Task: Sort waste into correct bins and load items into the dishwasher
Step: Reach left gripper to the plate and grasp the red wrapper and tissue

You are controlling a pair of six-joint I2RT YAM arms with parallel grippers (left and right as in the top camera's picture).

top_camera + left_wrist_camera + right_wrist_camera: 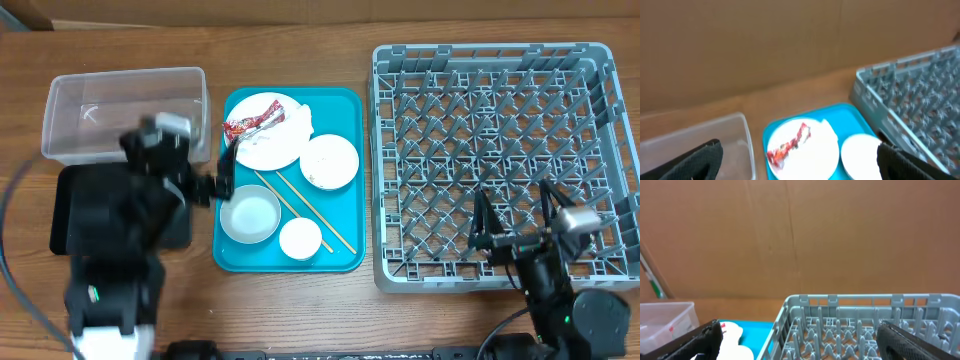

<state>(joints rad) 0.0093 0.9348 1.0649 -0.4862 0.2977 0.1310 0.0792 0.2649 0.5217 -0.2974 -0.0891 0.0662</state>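
Observation:
The red-and-white wrapper and white tissue lie on the pink plate on the teal tray. The pink bowl holds a few rice-like grains. The grey-green bowl, white cup and chopsticks sit nearer the front. My left gripper is open and empty at the tray's left edge, facing the wrapper and plate. My right gripper is open and empty over the front of the grey dish rack. The clear tub stands at the back left. The black tray is partly under my left arm.
The teal tray lies between the tub and the rack. The rack fills the lower right of the right wrist view, with the tray's edge and the tub to its left. A brown cardboard wall stands behind the table.

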